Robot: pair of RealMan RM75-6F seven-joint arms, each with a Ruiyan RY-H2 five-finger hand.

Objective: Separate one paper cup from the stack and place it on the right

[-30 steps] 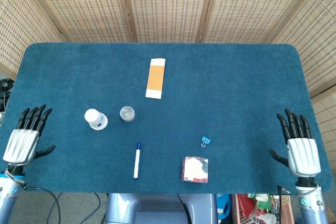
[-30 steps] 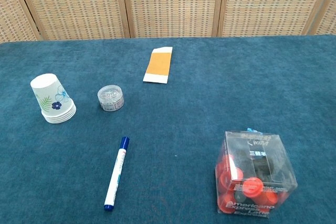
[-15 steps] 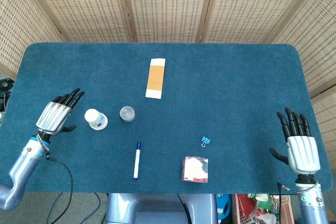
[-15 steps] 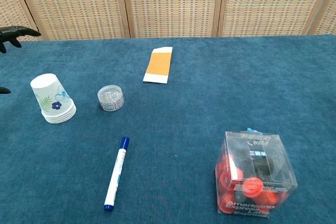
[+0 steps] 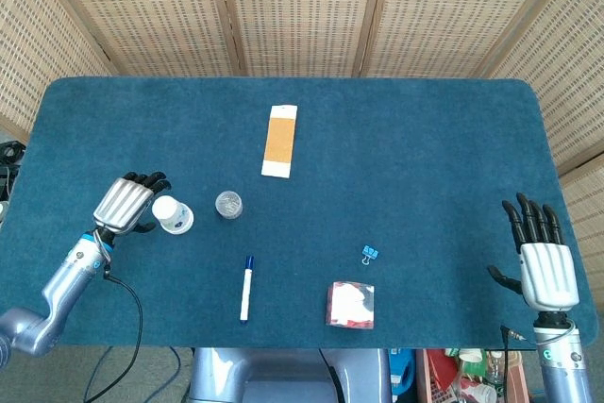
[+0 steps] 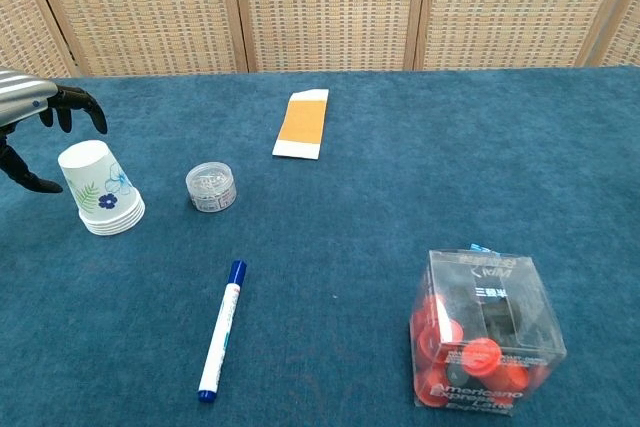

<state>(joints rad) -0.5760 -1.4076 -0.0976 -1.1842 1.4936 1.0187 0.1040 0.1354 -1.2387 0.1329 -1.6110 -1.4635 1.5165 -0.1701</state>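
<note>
We see a blue table [image 5: 425, 139] with scattered clutter. An orange and white packet [image 5: 279, 141] lies toward the back middle. A small round clear container [image 6: 212, 188] sits just right of the cup stack [image 6: 100, 190], nearest thing to it on that side. A blue-capped marker [image 6: 221, 331] lies nearer the front, a blue binder clip [image 5: 369, 254] sits right of it, and a clear plastic box [image 6: 484, 330] of red items is at front right (contents too small to read).

The cup stack stands upside down at the table's left, leaning slightly, floral print visible. The left hand [image 5: 128, 203] is just beside it on the left, fingers spread and curved toward the top cup, thumb low beside the cup wall; we cannot tell if anything touches yet, and it holds nothing.

The right hand [image 5: 541, 263] sits at the far right edge, well apart from everything, fingers apart, empty.
</note>
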